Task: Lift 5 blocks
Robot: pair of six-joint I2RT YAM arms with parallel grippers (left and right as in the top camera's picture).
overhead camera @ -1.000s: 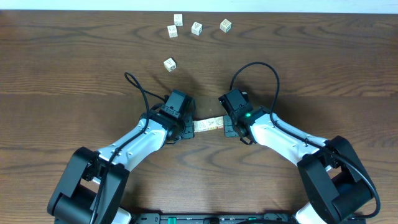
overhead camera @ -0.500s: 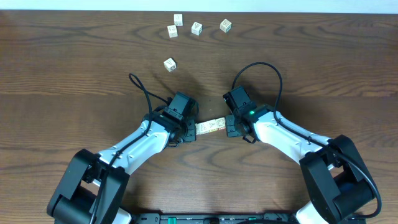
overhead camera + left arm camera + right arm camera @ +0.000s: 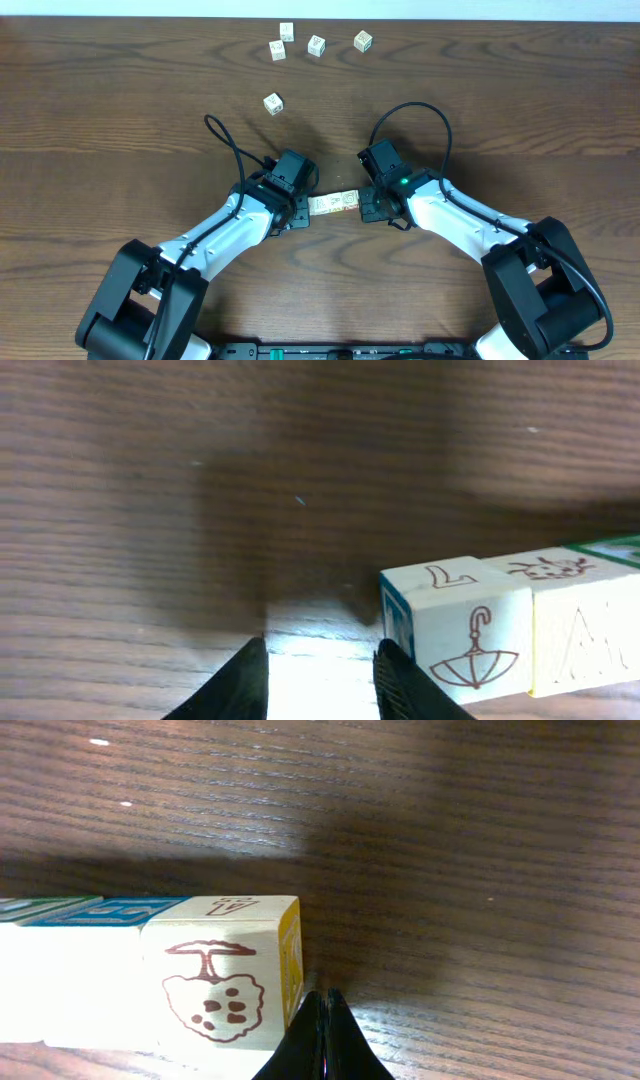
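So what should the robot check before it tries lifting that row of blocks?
1. Row of blocks lies straight between both arms: ok.
2. Right end effector shut, tip beside the end block: ok.
3. Left end effector pushing on the other end: cannot tell; it is open, with the umbrella block beside one finger.
4. Five blocks in the row: cannot tell.
5. Loose blocks out of the way: ok, five lie far off.

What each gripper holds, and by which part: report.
Nothing sits between either gripper's fingers. The left gripper and right gripper flank the row of blocks at its ends; any squeeze is unclear.
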